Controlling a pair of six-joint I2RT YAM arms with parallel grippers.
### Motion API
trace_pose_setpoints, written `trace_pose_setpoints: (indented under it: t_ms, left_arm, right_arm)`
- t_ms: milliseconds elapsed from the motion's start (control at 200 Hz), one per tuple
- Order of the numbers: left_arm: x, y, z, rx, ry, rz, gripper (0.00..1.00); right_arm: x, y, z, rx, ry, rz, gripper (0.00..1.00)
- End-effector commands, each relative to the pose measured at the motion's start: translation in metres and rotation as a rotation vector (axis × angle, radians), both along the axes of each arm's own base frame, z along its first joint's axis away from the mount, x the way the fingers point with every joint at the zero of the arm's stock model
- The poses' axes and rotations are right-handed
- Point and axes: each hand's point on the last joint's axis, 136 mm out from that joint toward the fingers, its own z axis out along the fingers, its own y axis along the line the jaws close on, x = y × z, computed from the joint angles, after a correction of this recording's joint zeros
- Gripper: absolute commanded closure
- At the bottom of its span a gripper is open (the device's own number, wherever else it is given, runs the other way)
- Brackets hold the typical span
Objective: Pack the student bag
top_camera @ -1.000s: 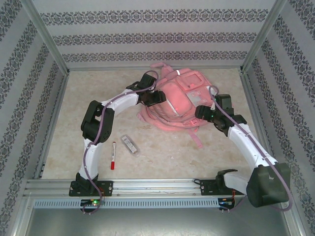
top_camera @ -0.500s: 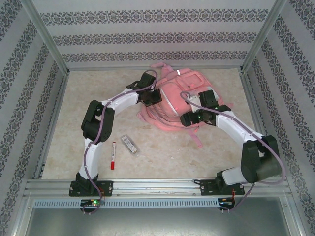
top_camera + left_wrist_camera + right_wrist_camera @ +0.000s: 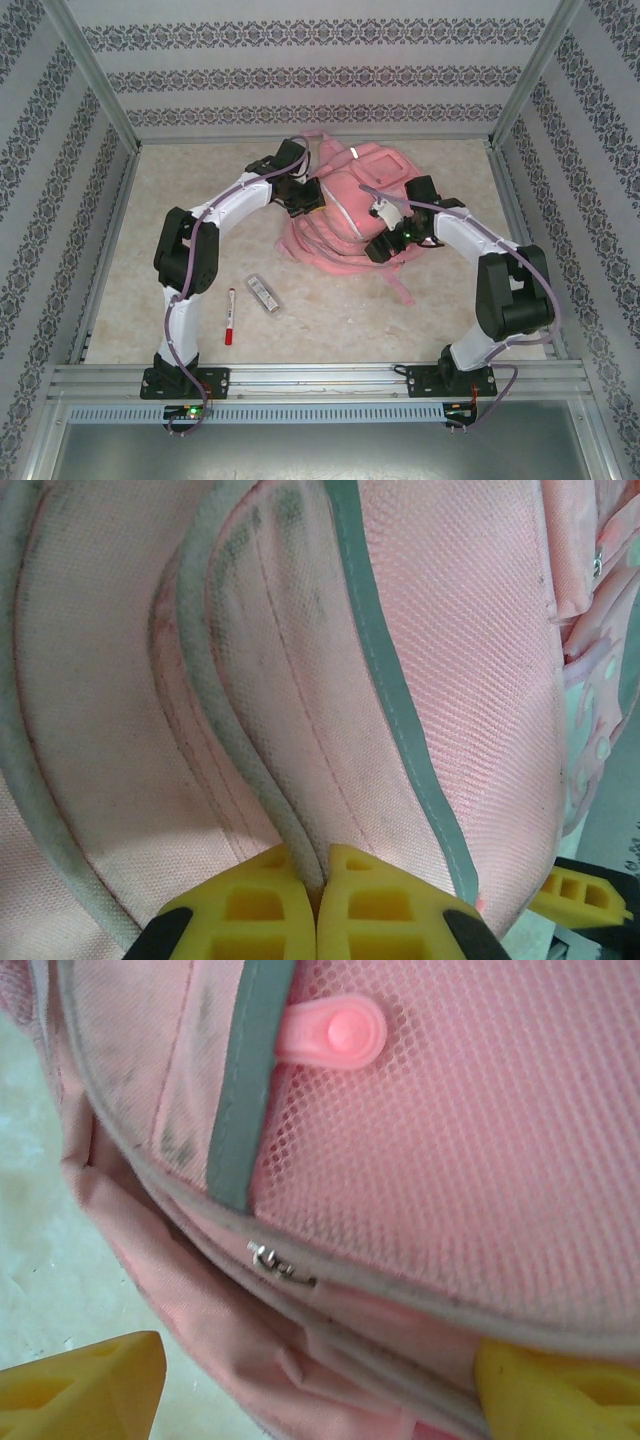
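**Operator:** What lies on my side of the student bag (image 3: 350,205)?

**Spotter:** Nearest you, down-left of the bag and well apart from it, is a red marker (image 3: 229,316). Just beyond it is a small clear case (image 3: 263,293), closer to the bag but not touching. Neither lies between a gripper and the bag. A loose strap (image 3: 400,285) trails from the bag's near-right corner toward you.

**Operator:** And the grippers?

**Spotter:** Your right gripper (image 3: 385,240) sits at the bag's near-right edge, spread wide with nothing pinched. A metal zipper pull (image 3: 270,1258) shows just ahead of its fingers. Your left gripper (image 3: 318,865) is on the bag's left flank, fingers pressed together on a ridge of its piping.

**Operator:** How does the bag lie?

**Spotter:** It lies flat on the table (image 3: 180,190) between your two grippers, front pockets up. Its long axis runs from near-left to far-right, with a silver strip (image 3: 354,152) at the far end.
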Motion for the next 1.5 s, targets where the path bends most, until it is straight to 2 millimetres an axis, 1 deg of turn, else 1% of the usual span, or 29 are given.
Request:
trace_pose_setpoints:
  t_ms: [0, 120, 175, 265, 340, 410, 465, 580, 715, 819, 929, 1124, 1239, 1309, 1374, 1429, 1494]
  left_arm:
    - [-0.027, -0.008, 0.024, -0.074, 0.07, -0.055, 1.0]
    - [-0.028, -0.009, 0.023, -0.079, 0.08, -0.059, 1.0]
    - [-0.027, -0.01, 0.023, -0.089, 0.082, -0.056, 1.0]
    - [-0.027, -0.01, 0.023, -0.1, 0.085, -0.045, 1.0]
    - [-0.028, -0.011, 0.025, -0.107, 0.083, -0.04, 1.0]
    - [-0.028, -0.012, 0.027, -0.125, 0.086, -0.034, 1.0]
    - [-0.028, -0.013, 0.027, -0.142, 0.089, -0.023, 1.0]
    - [-0.026, -0.009, 0.027, -0.172, 0.105, 0.03, 1.0]
    - [-0.021, -0.008, 0.039, -0.258, 0.107, 0.11, 1.0]
    - [-0.019, -0.009, 0.049, -0.325, 0.108, 0.173, 1.0]
    - [-0.017, -0.006, 0.053, -0.352, 0.107, 0.215, 1.0]
    - [-0.019, 0.003, 0.047, -0.389, 0.119, 0.298, 1.0]
    - [-0.02, 0.006, 0.043, -0.396, 0.122, 0.321, 1.0]
    - [-0.021, 0.006, 0.041, -0.406, 0.13, 0.329, 1.0]
    - [-0.022, 0.006, 0.039, -0.414, 0.132, 0.337, 1.0]
    - [-0.023, 0.006, 0.037, -0.414, 0.134, 0.338, 1.0]
    - [-0.024, 0.006, 0.036, -0.414, 0.138, 0.336, 1.0]
  right_arm:
    - [0.013, 0.005, 0.0, -0.001, -0.06, 0.067, 0.19]
    - [0.002, 0.016, -0.004, -0.029, -0.112, 0.174, 0.19]
    - [-0.001, 0.021, -0.004, -0.024, -0.12, 0.199, 0.22]
    - [-0.001, 0.026, -0.006, -0.029, -0.125, 0.214, 0.32]
    - [0.001, 0.028, -0.01, -0.072, -0.15, 0.213, 0.36]
    - [0.005, 0.029, -0.014, -0.104, -0.177, 0.195, 0.45]
    - [0.004, 0.034, -0.013, -0.087, -0.2, 0.183, 0.49]
    - [-0.004, 0.043, -0.015, -0.04, -0.244, 0.199, 0.58]
    - [-0.012, 0.045, -0.02, -0.035, -0.324, 0.24, 0.58]
    - [-0.015, 0.046, -0.019, -0.039, -0.404, 0.287, 0.57]
    - [-0.017, 0.046, -0.018, -0.031, -0.417, 0.293, 0.58]
    - [-0.028, 0.051, -0.027, -0.084, -0.465, 0.341, 0.62]
    - [-0.034, 0.055, -0.028, -0.128, -0.524, 0.394, 0.69]
    - [-0.034, 0.055, -0.029, -0.187, -0.574, 0.418, 0.73]
    - [-0.031, 0.056, -0.027, -0.225, -0.646, 0.418, 0.71]
    - [-0.026, 0.056, -0.024, -0.262, -0.716, 0.407, 0.63]
    - [-0.022, 0.055, -0.023, -0.295, -0.749, 0.398, 0.63]
